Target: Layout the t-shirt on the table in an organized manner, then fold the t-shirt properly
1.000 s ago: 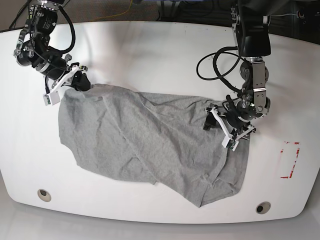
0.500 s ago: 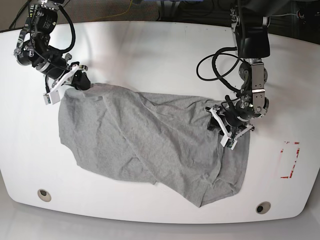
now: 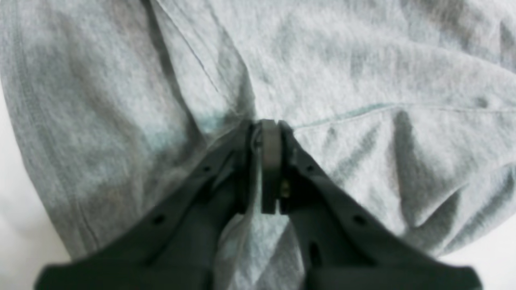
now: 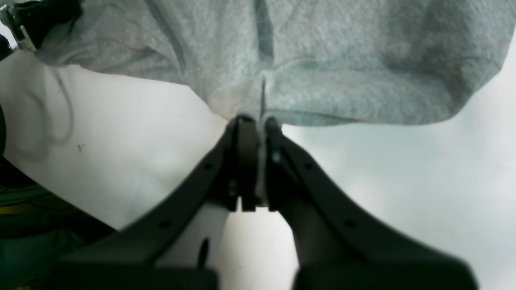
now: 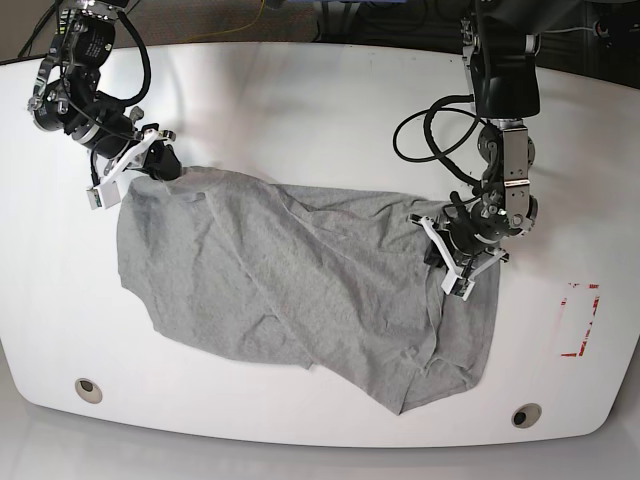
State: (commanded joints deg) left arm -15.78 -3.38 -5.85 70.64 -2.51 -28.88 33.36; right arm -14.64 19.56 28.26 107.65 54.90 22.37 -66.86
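Note:
The heather-grey t-shirt (image 5: 300,275) lies spread and wrinkled across the middle of the white table (image 5: 300,110). In the base view, my right gripper (image 5: 158,166) sits at the shirt's upper left corner, shut on the cloth edge. The right wrist view shows its black jaws (image 4: 253,125) pinching the t-shirt's (image 4: 322,60) hem just above the table. My left gripper (image 5: 443,262) is at the shirt's right side, shut on a fold. In the left wrist view its jaws (image 3: 269,129) clamp the t-shirt (image 3: 363,72) near a seam.
Two round grey grommets (image 5: 88,389) (image 5: 526,414) sit near the table's front edge. A red dashed rectangle (image 5: 580,320) marks the right side. Black cables (image 5: 425,130) hang by the left arm. Dark floor shows beyond the table's edge (image 4: 24,225).
My left gripper has barely moved, and the shirt's right edge is where it was. The right gripper has stayed put.

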